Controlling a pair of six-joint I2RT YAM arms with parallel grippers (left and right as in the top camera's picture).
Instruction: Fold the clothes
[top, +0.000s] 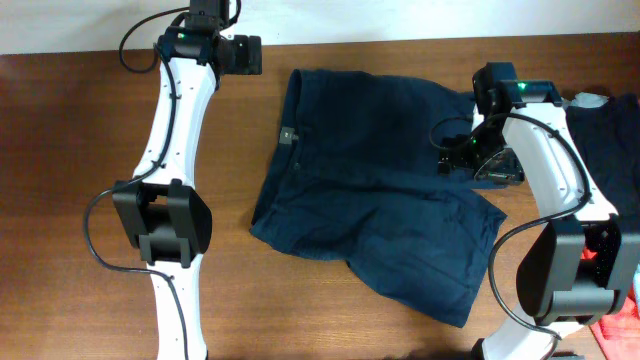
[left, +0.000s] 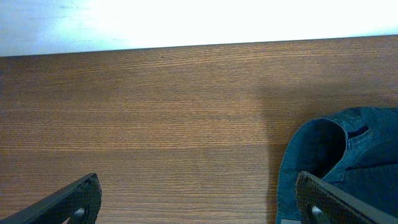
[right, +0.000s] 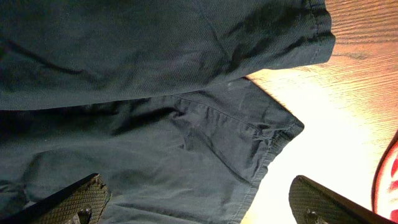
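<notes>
The dark navy shorts (top: 375, 190) lie spread flat on the wooden table, waistband to the left, the two legs to the right. My left gripper (top: 250, 55) is open and empty at the table's back edge, just left of the shorts' upper waistband corner, which shows in the left wrist view (left: 348, 155). My right gripper (top: 462, 150) is open over the right part of the shorts, where the two leg hems meet. In the right wrist view its fingers (right: 199, 208) straddle the hem of a leg (right: 186, 143), holding nothing.
A heap of other garments, navy with red, lies at the table's right edge (top: 610, 130), close behind the right arm; a red bit shows in the right wrist view (right: 388, 180). Bare wood (top: 60, 150) lies left of the shorts. A white wall (left: 186, 22) borders the back.
</notes>
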